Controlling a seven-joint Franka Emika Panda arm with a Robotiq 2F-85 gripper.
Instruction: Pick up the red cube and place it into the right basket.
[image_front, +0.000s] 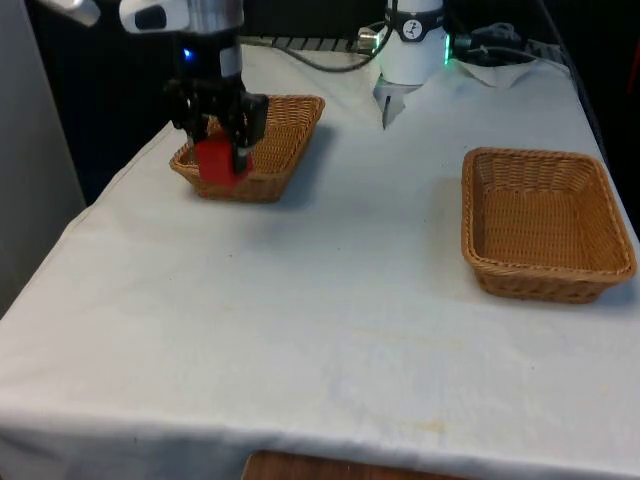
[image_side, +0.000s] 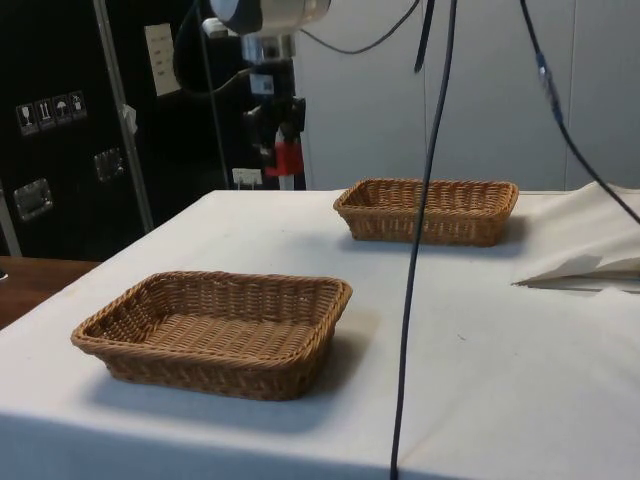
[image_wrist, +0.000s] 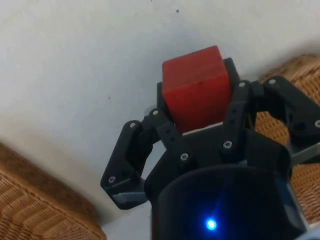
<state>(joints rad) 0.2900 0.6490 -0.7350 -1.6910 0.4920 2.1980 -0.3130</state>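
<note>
You are seeing no legible text. In the side view, small white stickers (image_side: 48, 110) with pictograms and a pale label (image_side: 160, 58) are showing on the dark cabinet (image_side: 60, 150), but you cannot read their wording.

A white arm (image_front: 150, 14) with a silvery wrist ends in a black pincer (image_wrist: 200, 125), its linkages studded with small screws.

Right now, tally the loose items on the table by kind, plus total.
Wicker baskets: 2, one below the gripper at the front view's left, one at its right.
Red cubes: 1, held in the gripper above the cloth.
Total: 3.
</note>
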